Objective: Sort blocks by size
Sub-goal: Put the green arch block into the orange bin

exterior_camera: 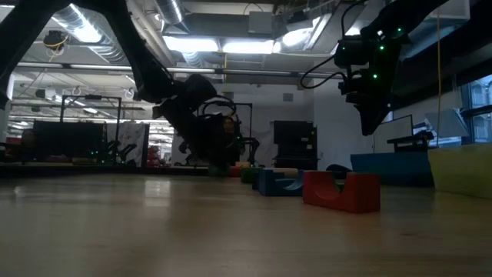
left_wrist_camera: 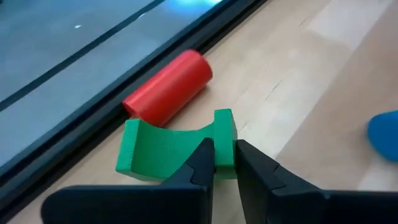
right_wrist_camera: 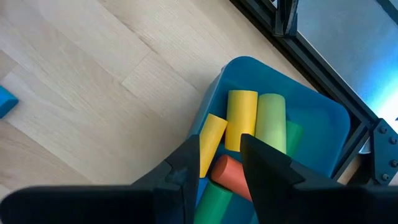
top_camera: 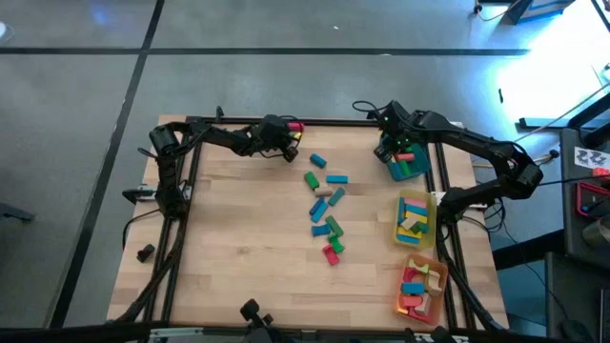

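Red cylinder (left_wrist_camera: 168, 87) behind green block (left_wrist_camera: 163, 148)

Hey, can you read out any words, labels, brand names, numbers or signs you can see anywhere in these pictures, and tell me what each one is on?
No text can be read in any view.
White card with black marks, on the dark stand right of the table: too small to read.
Blocks, green arch block, teal tray: no print.

High cam looks straight down on the whole counter (top_camera: 238, 248), low cam sits at counter level facing the room, each wrist cam looks close past its own fingers (left_wrist_camera: 205, 165); all share the counter.
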Tool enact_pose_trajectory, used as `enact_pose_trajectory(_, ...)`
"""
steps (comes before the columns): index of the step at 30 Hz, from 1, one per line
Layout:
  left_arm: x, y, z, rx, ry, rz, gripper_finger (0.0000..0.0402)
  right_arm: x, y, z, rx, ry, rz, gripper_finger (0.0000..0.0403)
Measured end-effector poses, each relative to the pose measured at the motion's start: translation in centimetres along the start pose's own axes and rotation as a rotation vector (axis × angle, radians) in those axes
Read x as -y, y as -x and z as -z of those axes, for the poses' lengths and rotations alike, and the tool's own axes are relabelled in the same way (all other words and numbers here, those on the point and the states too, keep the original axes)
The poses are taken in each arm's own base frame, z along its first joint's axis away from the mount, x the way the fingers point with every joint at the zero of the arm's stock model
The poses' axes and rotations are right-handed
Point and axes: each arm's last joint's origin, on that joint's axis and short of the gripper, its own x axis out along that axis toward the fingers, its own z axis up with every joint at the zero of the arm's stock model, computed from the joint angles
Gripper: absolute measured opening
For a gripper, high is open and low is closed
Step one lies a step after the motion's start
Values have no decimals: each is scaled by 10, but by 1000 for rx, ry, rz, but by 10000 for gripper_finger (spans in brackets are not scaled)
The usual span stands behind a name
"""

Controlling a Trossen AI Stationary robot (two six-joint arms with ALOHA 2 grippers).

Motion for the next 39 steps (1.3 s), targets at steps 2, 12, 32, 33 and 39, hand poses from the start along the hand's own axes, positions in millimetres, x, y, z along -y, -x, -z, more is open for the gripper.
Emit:
enact_pose_trajectory(2,1,0,-5,17,2,23,31,0,0,0,0,0,0,117)
enact_pose_trajectory(12,3,0,-18,53,40,87,32,0,0,0,0,0,0,117)
enact_pose_trajectory(32,14,3,-18,1,205,442,35,0,0,6,-61,89,1,117)
enact_pose_trajectory(33,16,3,-19,-1,206,462,35,0,0,6,-61,91,1,117)
enact_pose_trajectory(39,29,6,-26,78,175,526,29,0,-1,5,-61,93,17,117)
